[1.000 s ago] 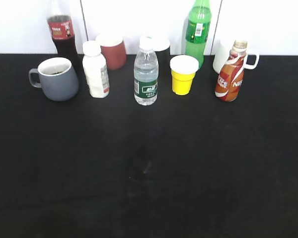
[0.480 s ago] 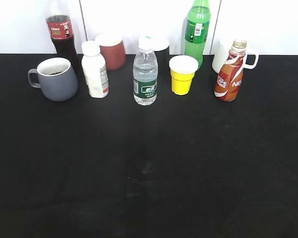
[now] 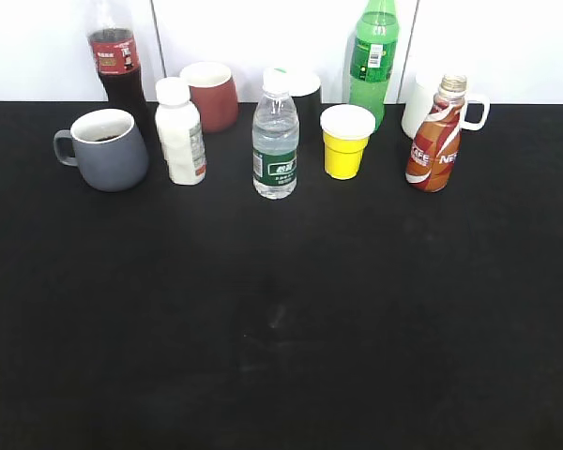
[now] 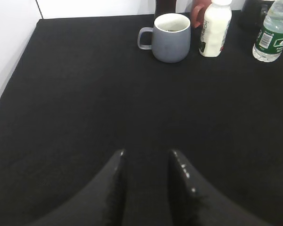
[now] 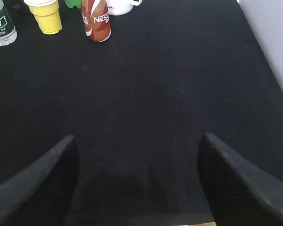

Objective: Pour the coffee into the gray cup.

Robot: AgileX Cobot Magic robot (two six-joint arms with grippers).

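The gray cup (image 3: pixel 106 150) stands at the back left of the black table, handle to the left; it also shows in the left wrist view (image 4: pixel 170 37). The brown coffee bottle (image 3: pixel 433 141) stands upright at the back right, and shows in the right wrist view (image 5: pixel 96 21). Neither gripper shows in the exterior view. My left gripper (image 4: pixel 147 155) hovers over bare table near the front, jaws a small gap apart and empty. My right gripper (image 5: pixel 137 141) is wide open and empty over the front right of the table.
Along the back stand a cola bottle (image 3: pixel 117 66), a white bottle (image 3: pixel 181 133), a dark red cup (image 3: pixel 211 94), a water bottle (image 3: pixel 275 141), a yellow cup (image 3: pixel 345 141), a green bottle (image 3: pixel 372 56) and a white mug (image 3: pixel 422 103). White walls flank the table.
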